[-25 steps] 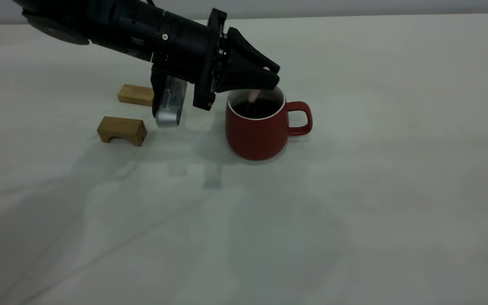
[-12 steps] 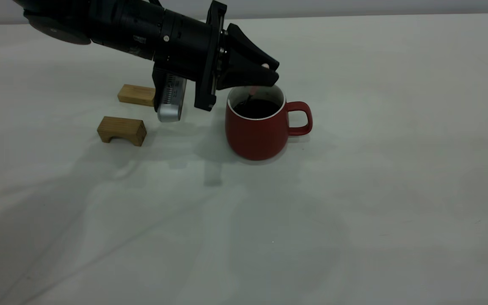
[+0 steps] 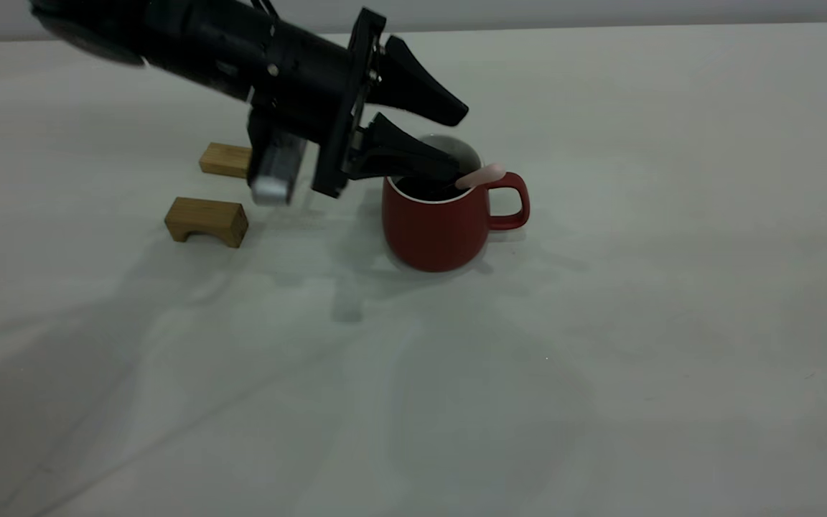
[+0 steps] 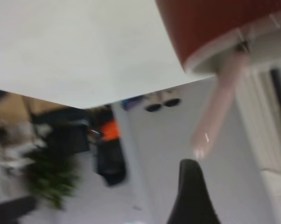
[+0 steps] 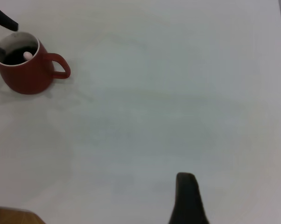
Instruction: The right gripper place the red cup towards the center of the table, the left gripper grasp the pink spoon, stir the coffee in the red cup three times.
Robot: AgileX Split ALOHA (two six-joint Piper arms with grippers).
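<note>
Off-white bench (image 3: 600,323) carries the red cup (image 3: 436,224) just above frame centre, coffee (image 3: 428,190) inside. Left pincer (image 3: 456,143), entering from upper left, hangs over the cup rim, jaws spread, holding nothing. Pink spoon (image 3: 480,176) leans on the rim near the handle. Two wooden blocks (image 3: 207,220) sit at left. Right pincer (image 5: 189,198): open, still, above the bench.

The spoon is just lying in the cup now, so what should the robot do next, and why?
Probably lift the left gripper up and away. Its jaws stand open, and the spoon leans on the cup rim by the handle, so nothing is held. Both jaws are above the rim.
</note>
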